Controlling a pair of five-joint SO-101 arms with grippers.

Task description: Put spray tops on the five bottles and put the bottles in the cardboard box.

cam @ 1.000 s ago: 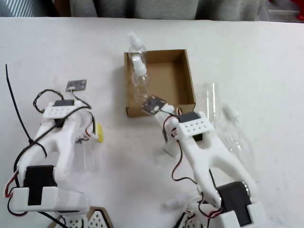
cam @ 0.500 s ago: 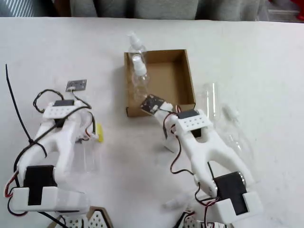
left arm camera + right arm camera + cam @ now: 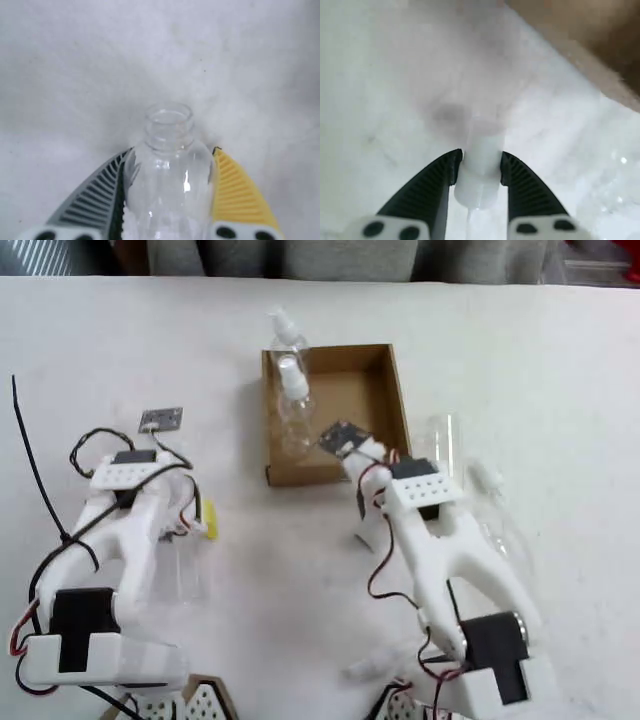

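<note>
Spray top (image 3: 479, 186) first: it sits squarely between the black fingers (image 3: 440, 175) of my right gripper (image 3: 481, 155). The gripper is narrowed onto it, pinching its white body from both sides, with the table (image 3: 380, 90) close beneath. From the high view, that arm is just in front of the near right corner of the box (image 3: 398, 405).

Over on the left, the open bottle (image 3: 169, 172) has a bare neck and no top on it. My left gripper (image 3: 171, 154) is clamped around its shoulders, grey finger on one side, yellow on the other. Its mouth points away from the wrist.

In the box, one capped bottle (image 3: 293, 400) lies along the left wall. A second capped one (image 3: 284, 330) is at the far left corner; I can't tell whether it's inside or just beyond the rim. Another clear bottle (image 3: 448, 452) lies on the table right of the box.
</note>
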